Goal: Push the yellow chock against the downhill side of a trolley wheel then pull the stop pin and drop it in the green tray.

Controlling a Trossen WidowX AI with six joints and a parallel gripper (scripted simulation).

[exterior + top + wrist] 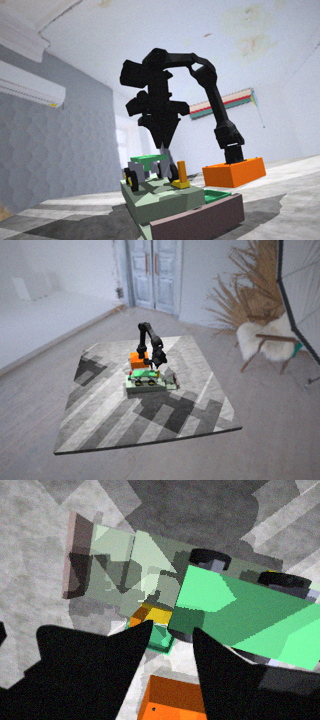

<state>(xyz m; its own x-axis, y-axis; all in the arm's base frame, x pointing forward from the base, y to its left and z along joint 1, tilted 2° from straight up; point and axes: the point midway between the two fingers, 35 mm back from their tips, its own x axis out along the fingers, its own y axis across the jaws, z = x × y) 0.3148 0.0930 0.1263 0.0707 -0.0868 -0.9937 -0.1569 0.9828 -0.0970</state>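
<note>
Trolley (144, 373) (149, 157) (245, 612) on the ramp (146, 389) (165, 197) (112, 555) — yellow chock (157, 373) (181, 178) (157, 614) by a downhill wheel (173, 173) (182, 633), fingers (154, 367) (162, 148) above — parted, empty.
</note>
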